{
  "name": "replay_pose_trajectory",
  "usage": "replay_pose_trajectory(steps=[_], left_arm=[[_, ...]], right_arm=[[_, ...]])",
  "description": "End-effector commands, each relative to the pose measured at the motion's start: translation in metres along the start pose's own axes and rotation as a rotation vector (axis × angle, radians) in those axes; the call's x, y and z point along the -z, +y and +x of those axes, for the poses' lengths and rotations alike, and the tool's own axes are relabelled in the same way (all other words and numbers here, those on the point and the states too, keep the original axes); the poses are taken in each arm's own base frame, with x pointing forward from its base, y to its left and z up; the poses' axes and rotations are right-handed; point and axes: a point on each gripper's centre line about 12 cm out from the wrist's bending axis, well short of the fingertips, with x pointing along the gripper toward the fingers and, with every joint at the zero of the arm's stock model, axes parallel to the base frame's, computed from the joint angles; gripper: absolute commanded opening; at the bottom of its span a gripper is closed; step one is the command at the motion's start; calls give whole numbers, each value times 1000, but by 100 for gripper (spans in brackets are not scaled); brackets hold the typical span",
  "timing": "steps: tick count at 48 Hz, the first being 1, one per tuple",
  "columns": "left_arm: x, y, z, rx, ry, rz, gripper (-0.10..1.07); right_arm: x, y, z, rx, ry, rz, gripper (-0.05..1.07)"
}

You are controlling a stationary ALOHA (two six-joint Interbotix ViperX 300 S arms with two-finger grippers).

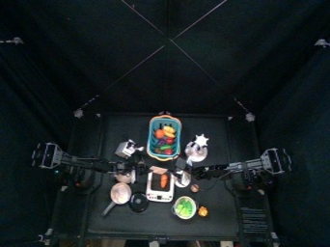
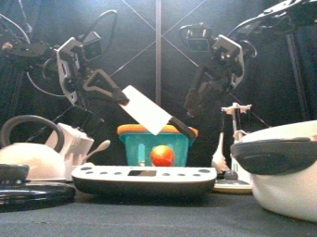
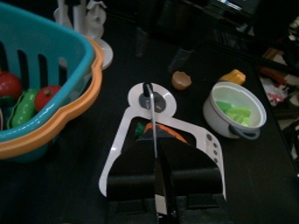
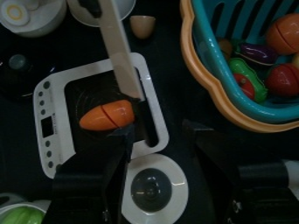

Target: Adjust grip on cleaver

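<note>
The cleaver (image 2: pixel 146 113) has a pale broad blade and a dark handle. It hangs tilted above the white board (image 2: pixel 143 178). My left gripper (image 2: pixel 111 93) is shut on the blade's upper end; in the left wrist view the blade (image 3: pixel 149 131) runs edge-on out from between the jaws (image 3: pixel 158 175). My right gripper (image 2: pixel 196 109) is open at the handle end. In the right wrist view its jaws (image 4: pixel 158 140) stand wide apart on either side of the handle, below the blade (image 4: pixel 117 48). A toy carrot (image 4: pixel 105 114) lies on the board under the cleaver.
A teal basket with an orange rim (image 2: pixel 158 143) (image 4: pixel 205 52) holds vegetables behind the board. A white bowl of greens (image 3: pixel 233 109) stands near the board. A kettle (image 2: pixel 31 148) and a lid (image 2: pixel 31 194) are at the front left, and a white pot (image 2: pixel 279 176) at the front right.
</note>
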Motion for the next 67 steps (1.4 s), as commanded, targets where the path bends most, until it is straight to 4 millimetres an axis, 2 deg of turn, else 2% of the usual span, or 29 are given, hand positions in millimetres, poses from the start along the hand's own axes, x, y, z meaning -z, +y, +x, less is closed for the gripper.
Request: replay_pose_trajectory(steps=[1,15,25,34,58,67], left_arm=[[-6,-1,0,23,-50,43,29],[0,-6,-7,96,-143,127,29],[8,-5,2,110,-153,137,29],[13,0,12,101,-157,146,29],[5,-1,13,97,-203,196,29],[4,-1,13,98,-206,197,29]], right_arm=[[-9,3,-8,-30,-43,3,84],[-8,9,-9,-82,-62,-1,84],[-12,14,-8,-128,-88,-5,84],[-6,16,-5,-139,-74,-2,83],[8,16,6,-131,-22,14,83],[11,15,8,-129,-13,13,75]])
